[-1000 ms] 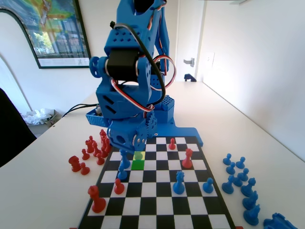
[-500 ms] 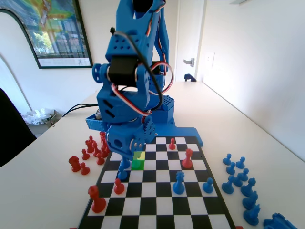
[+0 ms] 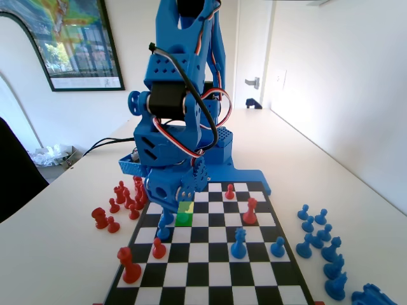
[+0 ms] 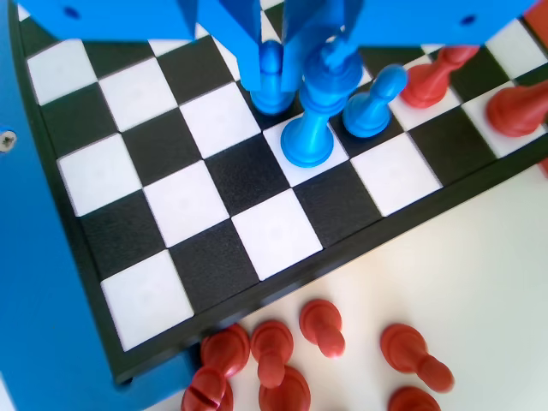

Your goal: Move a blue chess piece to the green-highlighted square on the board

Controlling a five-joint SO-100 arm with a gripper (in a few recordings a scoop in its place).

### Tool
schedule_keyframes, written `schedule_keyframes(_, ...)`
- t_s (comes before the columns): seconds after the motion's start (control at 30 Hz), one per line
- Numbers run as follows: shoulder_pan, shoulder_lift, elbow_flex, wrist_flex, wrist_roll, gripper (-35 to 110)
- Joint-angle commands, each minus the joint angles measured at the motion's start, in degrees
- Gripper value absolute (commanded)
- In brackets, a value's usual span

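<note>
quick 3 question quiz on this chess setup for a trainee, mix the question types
1. True or false: in the fixed view, the green-highlighted square already has a piece standing on it.
2. In the fixed view, the spare red pieces lie off the board on which side? A) left B) right C) near edge
3. Fill in: in the fixed view, the neighbouring square just behind the green one is pale ____.

Key: 1 true; 2 A; 3 yellow
</note>
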Motion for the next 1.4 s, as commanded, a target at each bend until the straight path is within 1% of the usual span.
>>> schedule_keyframes(0.0, 0.53, 1.93, -3.87, 3.96, -16.17, 10)
schedule_keyframes(0.37, -0.09, 2.55, -11.07, 13.36, -15.29, 8)
schedule_keyframes(0.5, -0.88, 4.31, -15.12, 19.69, -13.54, 1)
schedule_keyframes(0.6, -1.76, 6.24, -18.54, 25.66, -11.60, 1)
schedule_keyframes(0.7, -2.72, 9.49, -19.16, 28.39, -9.05, 1)
schedule_keyframes(0.87, -5.71, 17.67, -17.31, 30.06, 2.11, 1)
schedule_keyframes(0.93, -6.42, 21.09, -17.14, 32.78, 5.63, 1)
schedule_keyframes(1.07, -9.49, 28.92, -17.05, 37.00, 23.20, 1)
schedule_keyframes(1.23, -10.81, 40.78, -16.26, 43.51, 40.08, 1)
schedule_keyframes(1.37, -10.63, 49.75, -15.29, 46.32, 49.39, 1)
